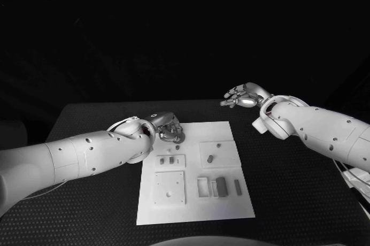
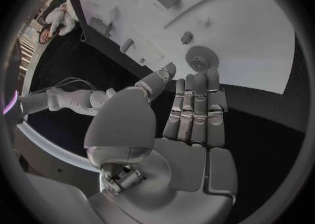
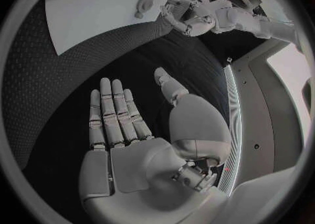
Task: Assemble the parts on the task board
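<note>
Gear (image 2: 197,59) on task board (image 1: 231,203) far-left, at left robot hand (image 2: 190,129) fingertips; fingers straight, holding nothing. Right robot hand (image 1: 245,95) open, empty, over counter (image 1: 308,203). Gear likely small, rigid, light; pinch across toothed rim.

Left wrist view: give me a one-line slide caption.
Left hand, fingers extended, reaches over the task board edge toward a small gear lying on it.
</note>
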`<act>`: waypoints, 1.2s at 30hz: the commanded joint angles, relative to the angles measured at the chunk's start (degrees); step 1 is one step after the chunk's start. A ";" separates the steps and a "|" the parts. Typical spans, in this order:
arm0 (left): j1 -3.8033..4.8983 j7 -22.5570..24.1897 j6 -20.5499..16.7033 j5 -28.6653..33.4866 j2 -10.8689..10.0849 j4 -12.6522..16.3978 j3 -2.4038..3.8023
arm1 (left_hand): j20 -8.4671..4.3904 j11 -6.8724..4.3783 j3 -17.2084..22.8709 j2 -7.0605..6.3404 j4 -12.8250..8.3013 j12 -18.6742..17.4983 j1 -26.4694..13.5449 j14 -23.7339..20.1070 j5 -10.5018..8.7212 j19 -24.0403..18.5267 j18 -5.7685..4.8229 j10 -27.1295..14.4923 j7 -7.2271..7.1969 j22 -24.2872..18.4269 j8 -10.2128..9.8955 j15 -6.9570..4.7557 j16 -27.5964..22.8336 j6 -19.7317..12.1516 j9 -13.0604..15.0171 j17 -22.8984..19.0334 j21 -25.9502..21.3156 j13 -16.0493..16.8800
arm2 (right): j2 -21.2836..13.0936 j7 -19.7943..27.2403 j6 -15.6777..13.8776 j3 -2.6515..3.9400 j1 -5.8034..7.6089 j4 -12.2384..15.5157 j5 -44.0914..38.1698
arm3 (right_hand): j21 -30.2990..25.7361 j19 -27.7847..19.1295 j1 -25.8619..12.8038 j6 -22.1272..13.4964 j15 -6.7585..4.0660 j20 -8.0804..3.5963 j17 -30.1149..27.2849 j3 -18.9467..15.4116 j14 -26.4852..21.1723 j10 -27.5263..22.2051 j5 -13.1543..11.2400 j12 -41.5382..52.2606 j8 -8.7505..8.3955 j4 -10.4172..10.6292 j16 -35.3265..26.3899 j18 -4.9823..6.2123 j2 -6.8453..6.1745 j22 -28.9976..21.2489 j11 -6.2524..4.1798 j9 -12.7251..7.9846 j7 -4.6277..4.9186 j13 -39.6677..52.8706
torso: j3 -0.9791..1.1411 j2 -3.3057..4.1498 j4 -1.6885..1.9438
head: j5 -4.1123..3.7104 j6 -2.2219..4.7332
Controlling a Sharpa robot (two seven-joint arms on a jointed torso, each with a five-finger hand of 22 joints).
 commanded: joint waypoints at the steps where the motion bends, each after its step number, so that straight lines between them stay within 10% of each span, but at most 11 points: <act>1: -0.29 1.93 0.07 -8.52 0.56 -0.23 0.04 | 0.07 -0.05 -0.38 -0.03 0.01 -0.30 0.72 0.40 -0.32 0.40 0.04 0.77 0.15 0.10 -0.30 0.02 0.18 0.50 -0.17 0.09 0.06 -0.19 | 0.08 0.50 0.69 0.01 -0.02 0.00 0.01 | -0.39 -0.40 0.22 -0.29 -0.02 -0.17 0.08 -0.05 -0.49 -0.07 -0.23 -0.16 0.23 0.20 -0.30 -0.57 -0.28 0.08 0.19 -0.10 3.16 -0.11 | -0.02 -0.01 0.10 | -0.16 0.09; 12: -1.54 0.61 3.65 -11.79 1.45 -0.84 0.05 | -0.17 0.23 -1.52 -1.42 0.28 -2.49 -0.64 0.42 -0.57 0.76 -0.19 1.33 0.22 0.32 -0.98 -0.07 0.27 0.21 -0.99 0.16 -0.24 -1.29 | 0.22 0.53 0.78 0.01 -0.03 0.00 0.01 | -0.39 -0.40 0.22 -0.29 -0.01 -0.17 0.08 -0.05 -0.49 -0.07 -0.23 -0.16 0.23 0.20 -0.30 -0.57 -0.28 0.09 0.19 -0.10 3.16 -0.11 | -0.07 -0.02 0.10 | -0.45 -0.10; 36: -3.22 -0.27 5.45 -12.54 2.64 -3.05 0.06 | -0.27 0.78 -0.50 -0.06 0.22 -6.61 0.14 1.08 -0.04 1.61 -0.03 1.98 0.47 0.95 -1.46 -0.12 0.53 0.68 -2.02 0.23 -0.60 -3.43 | 0.12 0.58 0.79 0.01 -0.03 0.20 0.01 | -0.39 -0.40 0.22 -0.29 -0.01 -0.17 0.08 -0.05 -0.49 -0.07 -0.23 -0.16 0.23 0.20 -0.30 -0.57 -0.28 0.09 0.19 -0.10 3.16 -0.11 | -0.02 -0.06 0.15 | -1.00 -0.42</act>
